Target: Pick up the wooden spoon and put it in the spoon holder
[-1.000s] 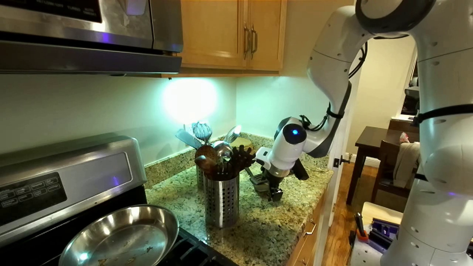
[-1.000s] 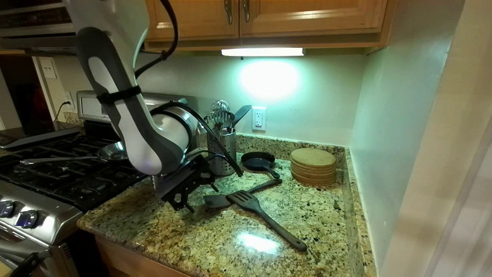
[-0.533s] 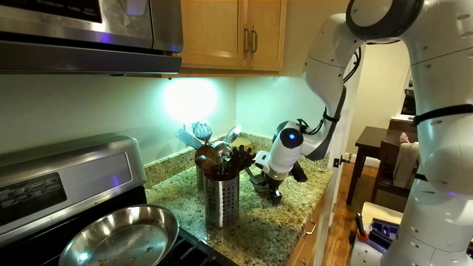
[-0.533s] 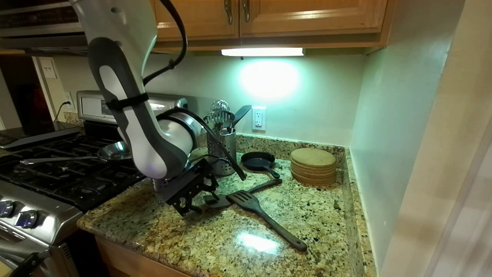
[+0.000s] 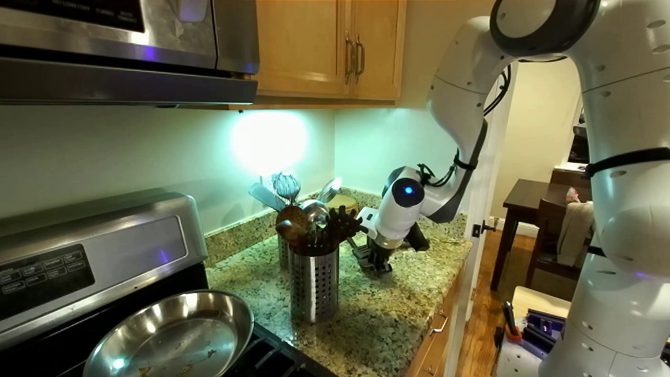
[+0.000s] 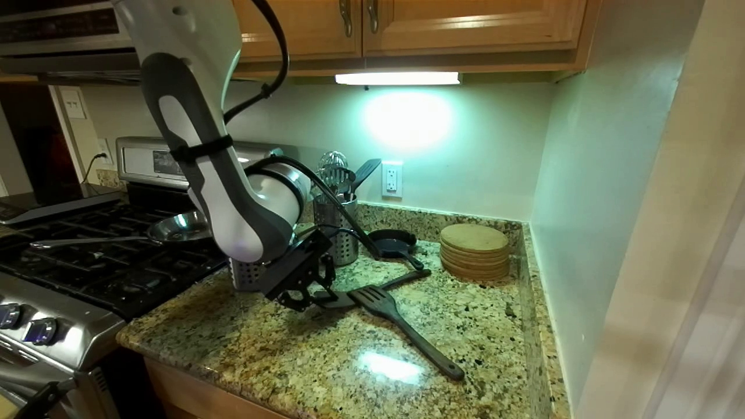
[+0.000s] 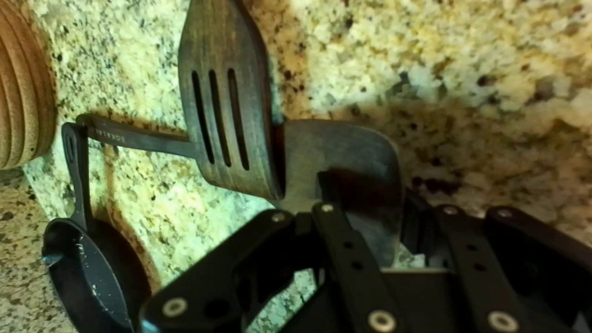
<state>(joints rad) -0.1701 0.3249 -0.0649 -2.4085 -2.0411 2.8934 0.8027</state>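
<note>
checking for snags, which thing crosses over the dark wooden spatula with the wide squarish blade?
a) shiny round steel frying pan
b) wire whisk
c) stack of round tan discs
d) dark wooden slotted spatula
d: in the wrist view the dark wooden slotted spatula hides the middle of the dark wooden wide-bladed spatula, whose handle and blade show on opposite sides of it.

In my wrist view the slotted turner (image 7: 222, 106) at ten o'clock is grained, satin wood; the flat spatula (image 7: 342, 143) at two looks like smooth, dull wood. In an exterior view I see brushed steel on the spoon holder (image 5: 314, 290), at six, shiny metal on the pan (image 5: 183, 332), at half past seven, and glossy stone countertop (image 5: 382, 314) at five.
</note>
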